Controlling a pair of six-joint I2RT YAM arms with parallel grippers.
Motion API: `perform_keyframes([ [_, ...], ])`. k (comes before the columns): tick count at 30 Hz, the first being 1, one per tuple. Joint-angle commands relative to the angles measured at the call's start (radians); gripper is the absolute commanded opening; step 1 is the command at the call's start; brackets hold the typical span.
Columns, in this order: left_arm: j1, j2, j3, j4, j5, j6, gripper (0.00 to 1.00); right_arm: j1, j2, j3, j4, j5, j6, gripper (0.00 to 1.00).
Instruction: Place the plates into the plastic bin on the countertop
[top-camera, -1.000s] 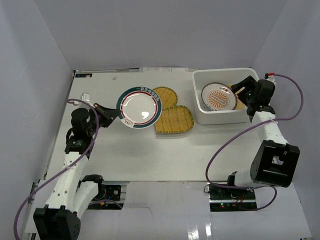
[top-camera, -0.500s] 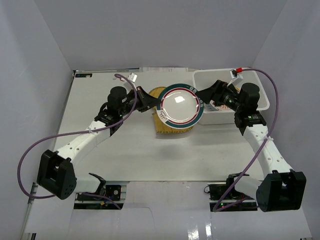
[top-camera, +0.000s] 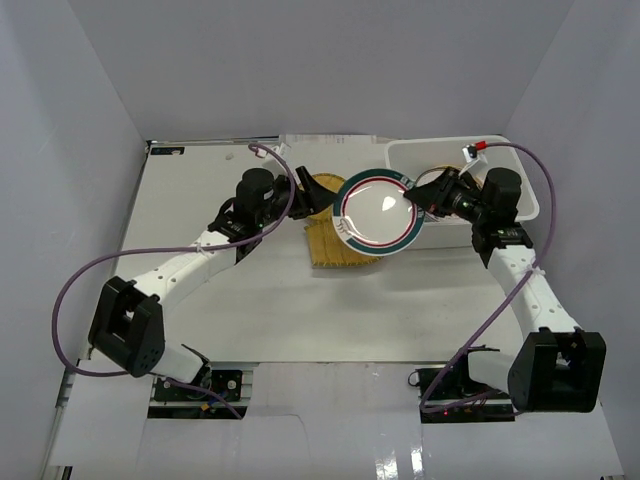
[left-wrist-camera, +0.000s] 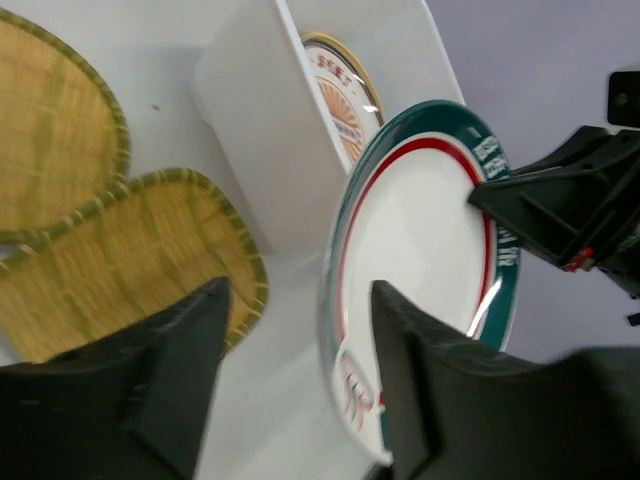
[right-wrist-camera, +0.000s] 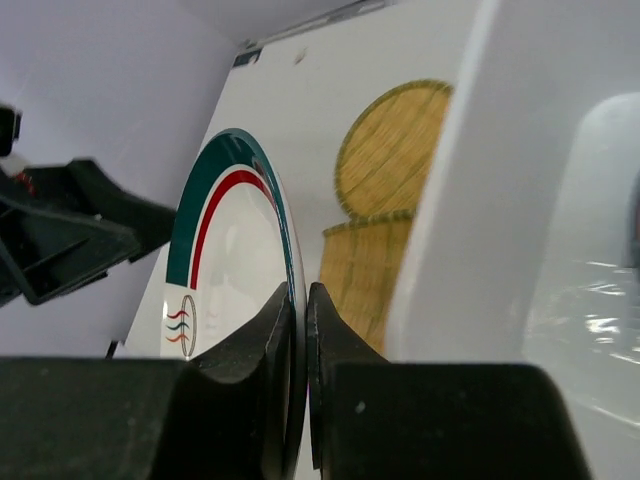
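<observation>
- Clamping the right rim of a white plate with a green-and-red border (top-camera: 378, 210), the right jaws are pinched shut on it and hold it up off the counter (top-camera: 250, 300).
- That plate hangs between the woven plates and the plastic bin (top-camera: 440, 143), close by the bin's left wall.
- The left jaws stand spread wide at the plate's left rim and hold nothing.
- The plastic bin sits at the far right corner of the counter, and a white plate with an orange pattern (left-wrist-camera: 340, 90) lies inside it.
- A round woven plate (left-wrist-camera: 50, 130) and a squarish woven plate (top-camera: 335, 245) lie flat near the middle of the counter's far edge, touching each other.
</observation>
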Motion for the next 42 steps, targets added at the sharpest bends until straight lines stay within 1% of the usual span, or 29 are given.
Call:
perform_keyframes([
  [1, 0.005, 0.027, 0.052, -0.068, -0.145, 0.066, 0.74, -0.126, 0.051, 0.094, 0.046, 0.089, 0.035, 0.08],
  [2, 0.006, 0.039, 0.049, -0.099, -0.171, 0.071, 0.76, -0.188, 0.068, 0.120, 0.055, 0.098, 0.058, 0.08],
  [6, 0.013, 0.098, 0.046, -0.180, -0.217, 0.102, 0.77, -0.295, 0.149, 0.137, 0.072, 0.176, 0.100, 0.08],
  [7, 0.014, 0.119, 0.043, -0.190, -0.216, 0.105, 0.77, -0.305, 0.170, 0.129, 0.076, 0.234, 0.098, 0.08],
  [9, 0.016, 0.139, 0.019, -0.197, -0.199, 0.108, 0.77, -0.314, 0.197, 0.114, 0.072, 0.304, 0.077, 0.08],
  [13, 0.014, 0.191, -0.012, -0.222, -0.207, 0.128, 0.75, -0.317, 0.269, 0.097, 0.069, 0.394, 0.058, 0.08],
  [14, 0.014, 0.208, -0.017, -0.231, -0.214, 0.138, 0.74, -0.317, 0.273, 0.094, 0.069, 0.408, 0.057, 0.11],
  [15, 0.014, 0.213, -0.029, -0.234, -0.219, 0.143, 0.73, -0.317, 0.276, 0.089, 0.069, 0.416, 0.052, 0.14],
  [16, 0.014, 0.218, -0.036, -0.236, -0.239, 0.146, 0.73, -0.317, 0.272, 0.088, 0.070, 0.425, 0.052, 0.29],
  [18, 0.014, 0.227, -0.046, -0.234, -0.245, 0.152, 0.71, -0.317, 0.257, 0.075, 0.078, 0.424, 0.052, 0.50],
  [19, 0.013, 0.234, -0.049, -0.234, -0.245, 0.154, 0.71, -0.317, 0.228, 0.069, 0.096, 0.408, 0.063, 0.71],
  [20, 0.014, 0.244, -0.049, -0.234, -0.245, 0.155, 0.70, -0.317, 0.212, 0.065, 0.101, 0.401, 0.067, 0.79],
  [22, 0.014, 0.277, -0.046, -0.230, -0.213, 0.152, 0.70, -0.314, 0.156, 0.059, 0.098, 0.378, 0.072, 0.91],
  [24, 0.014, 0.311, -0.053, -0.208, -0.181, 0.135, 0.68, -0.308, 0.090, 0.045, 0.096, 0.358, 0.074, 0.95],
  [27, 0.016, 0.329, -0.092, -0.139, -0.141, 0.111, 0.67, -0.271, 0.020, -0.004, 0.104, 0.326, 0.063, 0.96],
  [28, 0.017, 0.342, -0.102, -0.098, -0.138, 0.108, 0.65, -0.254, -0.022, -0.020, 0.104, 0.312, 0.058, 0.95],
  [30, 0.029, 0.362, -0.119, -0.039, -0.116, 0.102, 0.63, -0.188, -0.062, -0.067, 0.101, 0.301, 0.040, 0.94],
  [34, 0.057, 0.380, -0.182, 0.092, -0.098, 0.063, 0.43, -0.035, -0.161, -0.155, 0.093, 0.301, -0.003, 0.92],
  [35, 0.060, 0.374, -0.196, 0.106, -0.101, 0.059, 0.30, 0.028, -0.174, -0.190, 0.087, 0.302, -0.008, 0.92],
  [36, 0.062, 0.369, -0.220, 0.114, -0.105, 0.057, 0.21, 0.057, -0.203, -0.208, 0.081, 0.304, -0.012, 0.92],
  [37, 0.063, 0.356, -0.240, 0.114, -0.108, 0.056, 0.06, 0.112, -0.217, -0.246, 0.080, 0.310, -0.012, 0.92],
  [38, 0.065, 0.346, -0.241, 0.108, -0.113, 0.056, 0.00, 0.138, -0.231, -0.247, 0.076, 0.312, -0.014, 0.91],
  [40, 0.066, 0.316, -0.271, 0.085, -0.125, 0.056, 0.00, 0.187, -0.270, -0.291, 0.052, 0.319, -0.029, 0.92],
  [41, 0.065, 0.294, -0.283, 0.074, -0.128, 0.062, 0.00, 0.233, -0.277, -0.303, 0.041, 0.322, -0.035, 0.92],
  [42, 0.065, 0.249, -0.308, 0.064, -0.135, 0.065, 0.00, 0.255, -0.293, -0.319, 0.027, 0.321, -0.046, 0.93],
])
